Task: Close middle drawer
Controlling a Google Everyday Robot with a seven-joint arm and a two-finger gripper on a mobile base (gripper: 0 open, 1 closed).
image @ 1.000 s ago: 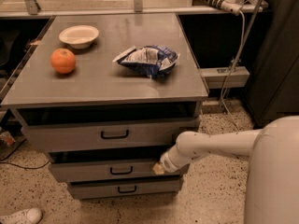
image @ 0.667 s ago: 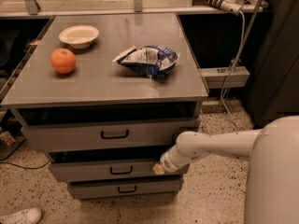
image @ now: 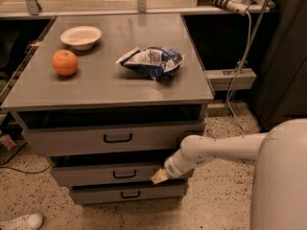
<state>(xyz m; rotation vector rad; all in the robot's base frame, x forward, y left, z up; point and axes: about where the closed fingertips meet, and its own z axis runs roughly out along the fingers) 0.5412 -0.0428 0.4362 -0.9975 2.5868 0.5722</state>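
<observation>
1: Three grey drawers are being noted under the surface [image: 110, 83], none looking fully shut. The middle drawer [image: 91, 175] is sitting second from the top. Its front is standing proud of the cabinet, a dark gap is showing above it, and its black loop handle [image: 124, 174] is at centre.

2: And the tool?

1: The tool [image: 159, 177] is being held low at the right end of that front, right of the handle, at the tip of the white arm [image: 216, 150]. Whether it is wide or narrow cannot be told.

2: So the step being judged is the push inward?

1: Likely so. Contact appears to be off-centre, so the drawer could be skewed on its runners. The push is best being delivered straight back, level and square to the front, and nearer the handle if room is being allowed.

2: Hazards being logged?

1: The top drawer [image: 67, 140] is overhanging the arm's path, so the wrist is better being kept below its lip. The lowest drawer [image: 100, 194] is lying just beneath and is best being left untouched. The orange [image: 64, 62], bowl [image: 81, 36] and crisp bag [image: 152, 61] are resting on top. A slow, steady push should be sparing them a jolt.
</observation>
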